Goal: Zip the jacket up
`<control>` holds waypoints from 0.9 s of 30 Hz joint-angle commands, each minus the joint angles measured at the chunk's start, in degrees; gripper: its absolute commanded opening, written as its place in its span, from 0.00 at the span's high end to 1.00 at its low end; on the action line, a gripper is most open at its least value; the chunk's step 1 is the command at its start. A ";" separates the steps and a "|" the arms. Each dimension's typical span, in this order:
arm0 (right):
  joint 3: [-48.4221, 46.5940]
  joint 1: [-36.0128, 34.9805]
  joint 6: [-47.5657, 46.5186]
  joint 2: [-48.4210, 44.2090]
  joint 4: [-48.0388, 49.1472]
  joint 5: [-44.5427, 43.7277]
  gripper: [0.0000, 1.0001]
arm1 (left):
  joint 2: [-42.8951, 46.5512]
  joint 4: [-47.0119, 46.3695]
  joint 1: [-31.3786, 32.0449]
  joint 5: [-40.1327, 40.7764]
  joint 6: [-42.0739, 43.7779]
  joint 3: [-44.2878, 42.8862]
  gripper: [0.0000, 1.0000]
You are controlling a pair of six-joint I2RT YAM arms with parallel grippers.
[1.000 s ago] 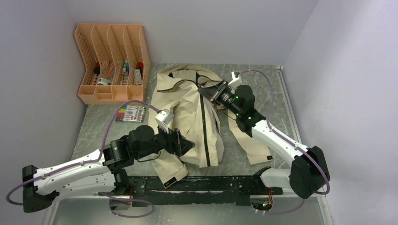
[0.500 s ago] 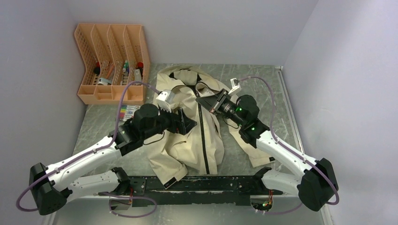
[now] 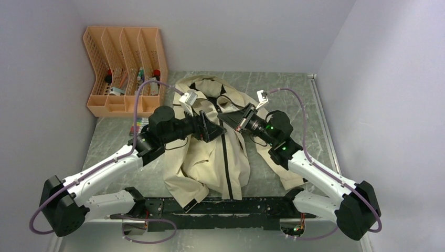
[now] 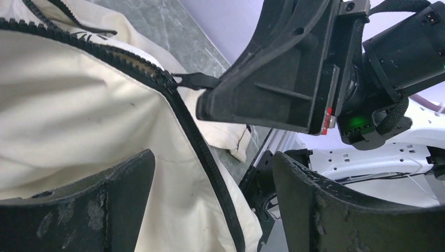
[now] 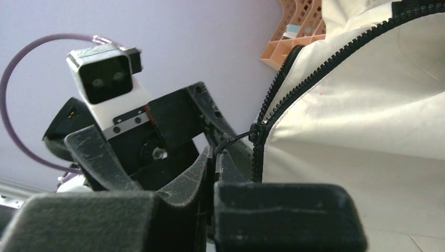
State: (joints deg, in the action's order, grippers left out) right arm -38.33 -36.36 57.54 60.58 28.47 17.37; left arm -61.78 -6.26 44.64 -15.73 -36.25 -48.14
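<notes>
The beige jacket (image 3: 210, 157) lies spread on the table, its dark zipper (image 3: 226, 163) closed along the lower front and open at the collar. My right gripper (image 3: 226, 116) is shut on the zipper pull (image 5: 231, 140) at chest height; the slider (image 5: 257, 128) sits just beyond its fingertips. In the left wrist view the pull (image 4: 197, 80) runs into the right gripper's black fingers (image 4: 262, 84). My left gripper (image 3: 212, 130) is open, its jaws standing wide apart over the jacket fabric (image 4: 78, 94) and the closed zipper (image 4: 210, 163) just below the slider, holding nothing.
An orange file organiser (image 3: 126, 71) with small items stands at the back left. A pack of markers (image 3: 137, 126) lies in front of it, partly behind my left arm. A black rail (image 3: 236, 207) runs along the near edge. Grey walls close in on three sides.
My left arm has moved from the jacket's lower hem up to the chest, beside the right gripper. The right gripper shifted slightly nearer with the pull. The lower jacket has shifted slightly nearer.
</notes>
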 commanded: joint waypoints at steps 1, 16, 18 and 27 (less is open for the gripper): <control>-0.10 -0.63 1.47 -2.64 7.43 3.01 1.00 | -2.44 -7.57 -1.62 -6.68 -1.55 1.27 0.15; 1.48 -0.48 3.06 -2.93 8.65 3.89 1.00 | -7.26 -21.24 -3.07 -12.52 -4.97 6.66 0.37; 1.53 -0.53 3.06 -2.65 8.44 3.46 1.00 | -7.47 -22.36 -3.15 -13.41 -5.05 7.18 0.45; 0.83 -0.54 3.76 -0.11 9.59 2.59 1.00 | -6.31 -24.18 -3.16 -15.15 -5.53 10.76 0.92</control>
State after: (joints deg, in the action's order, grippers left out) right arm -36.84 -36.51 60.66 60.20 32.08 20.21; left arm -69.08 -26.83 41.80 -27.73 -41.43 -39.13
